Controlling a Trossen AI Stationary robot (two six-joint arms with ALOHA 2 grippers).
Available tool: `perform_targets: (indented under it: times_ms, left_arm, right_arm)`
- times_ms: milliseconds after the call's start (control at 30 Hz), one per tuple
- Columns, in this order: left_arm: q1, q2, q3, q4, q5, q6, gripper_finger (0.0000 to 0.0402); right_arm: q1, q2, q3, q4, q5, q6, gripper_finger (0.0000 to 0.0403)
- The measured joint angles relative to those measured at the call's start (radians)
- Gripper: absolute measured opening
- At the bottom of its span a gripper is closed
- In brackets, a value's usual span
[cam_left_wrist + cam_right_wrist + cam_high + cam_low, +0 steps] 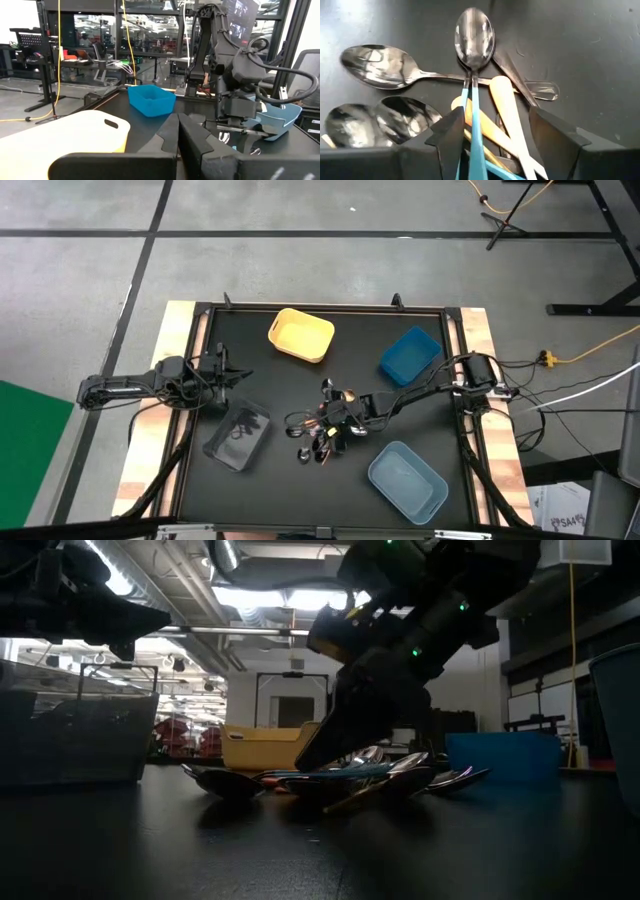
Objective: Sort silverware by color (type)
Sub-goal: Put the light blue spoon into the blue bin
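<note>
Bins (301, 336) ring silverware (322, 438); right gripper (338, 417) apparently straddles blue-handled spoon (474, 60).

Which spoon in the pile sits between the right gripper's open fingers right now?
The blue-handled spoon, its bowl pointing straight ahead of the right gripper; the all-silver spoons lie off to the side.

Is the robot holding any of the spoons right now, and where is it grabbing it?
Nothing is held yet. The right gripper is open over the pile, its fingers either side of the spoon with the light-blue handle. The left gripper is shut and empty.
</note>
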Motion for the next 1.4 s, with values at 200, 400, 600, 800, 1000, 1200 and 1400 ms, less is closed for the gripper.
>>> perform_targets:
  times_ms: [200,400,600,800,1000,1200,1400]
  left_arm:
    - [0.0,0.0,0.0,0.0,0.0,0.0,0.0]
    - [0.0,0.0,0.0,0.0,0.0,0.0,0.0]
    - [0.0,0.0,0.0,0.0,-0.001,0.0,0.0]
    - [0.0,0.0,0.0,0.0,-0.001,0.0,0.0]
    - [0.0,0.0,0.0,0.0,-0.001,0.0,0.0]
    - [0.0,0.0,0.0,0.0,-0.001,0.0,0.0]
    - [0.0,0.0,0.0,0.0,-0.001,0.0,0.0]
  right_arm:
    - [-0.005,0.0,0.0,-0.001,0.005,-0.001,0.0215]
    - [-0.005,0.0,0.0,-0.005,0.008,-0.001,0.0215]
    - [-0.005,0.0,0.0,-0.007,0.008,0.0,0.0186]
    - [-0.005,0.0,0.0,-0.012,0.008,0.019,0.0153]
    - [-0.013,0.0,0.0,-0.019,0.009,0.037,0.0138]
    - [-0.024,0.0,0.001,-0.04,-0.02,0.098,0.0133]
    - [-0.025,0.0,0.001,-0.043,-0.044,0.105,0.0133]
